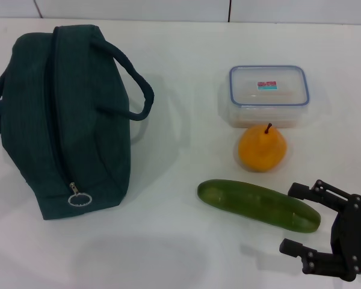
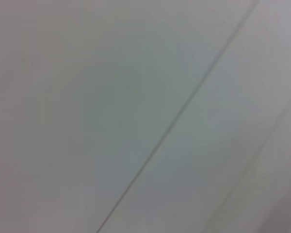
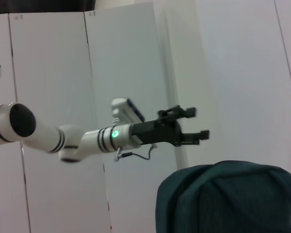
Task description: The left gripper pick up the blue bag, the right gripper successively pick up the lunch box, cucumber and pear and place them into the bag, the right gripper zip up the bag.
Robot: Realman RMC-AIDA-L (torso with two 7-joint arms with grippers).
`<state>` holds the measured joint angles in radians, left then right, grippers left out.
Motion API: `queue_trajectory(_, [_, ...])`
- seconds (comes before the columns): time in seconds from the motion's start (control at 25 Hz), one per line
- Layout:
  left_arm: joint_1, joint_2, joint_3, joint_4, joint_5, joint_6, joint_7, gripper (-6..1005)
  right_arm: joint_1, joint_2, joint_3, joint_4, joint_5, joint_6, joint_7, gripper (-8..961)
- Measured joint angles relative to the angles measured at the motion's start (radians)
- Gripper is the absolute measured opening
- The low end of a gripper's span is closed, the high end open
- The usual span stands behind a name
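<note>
The blue bag [image 1: 78, 120] stands zipped shut on the left of the white table, with its ring zipper pull [image 1: 80, 198] at the near end. The lunch box [image 1: 268, 90] sits at the back right, lid on. The pear [image 1: 262, 149] is just in front of it, and the cucumber [image 1: 259, 205] lies nearer still. My right gripper [image 1: 287, 218] is open and empty, low by the cucumber's right end. My left gripper [image 3: 198, 124] is out of the head view. The right wrist view shows it open and empty in the air above the bag [image 3: 228, 199].
The white table [image 1: 168, 253] runs back to a white panelled wall [image 1: 168, 9]. The left wrist view shows only a pale surface with a seam [image 2: 174, 121].
</note>
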<state>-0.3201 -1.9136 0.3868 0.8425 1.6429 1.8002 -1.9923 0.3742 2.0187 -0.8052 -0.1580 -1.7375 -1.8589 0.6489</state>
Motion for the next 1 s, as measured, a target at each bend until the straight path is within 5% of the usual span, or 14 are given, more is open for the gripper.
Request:
queue_trajectory(0.16, [-0.066, 0.021, 0.014, 0.110, 0.171, -0.029, -0.186, 872, 0.000, 0.000, 0.000, 0.001, 0.001, 0.007, 0.000, 860])
queue_trajectory(0.4, [-0.143, 0.054, 0.180, 0.421, 0.451, 0.001, -0.542, 868, 0.000, 0.000, 0.000, 0.002, 0.001, 0.010, 0.000, 860])
queue_trajectory(0.56, [-0.184, 0.074, 0.241, 0.552, 0.488, 0.070, -0.663, 865, 0.000, 0.000, 0.000, 0.002, 0.001, 0.018, 0.000, 860])
queue_trajectory(0.76, [-0.228, 0.097, 0.259, 0.562, 0.552, 0.134, -0.719, 862, 0.000, 0.000, 0.000, 0.002, 0.001, 0.022, 0.000, 860])
queue_trajectory(1.0, [-0.228, 0.089, 0.285, 0.505, 0.600, 0.146, -0.720, 851, -0.003, 0.000, 0.000, 0.002, 0.001, 0.022, 0.000, 860])
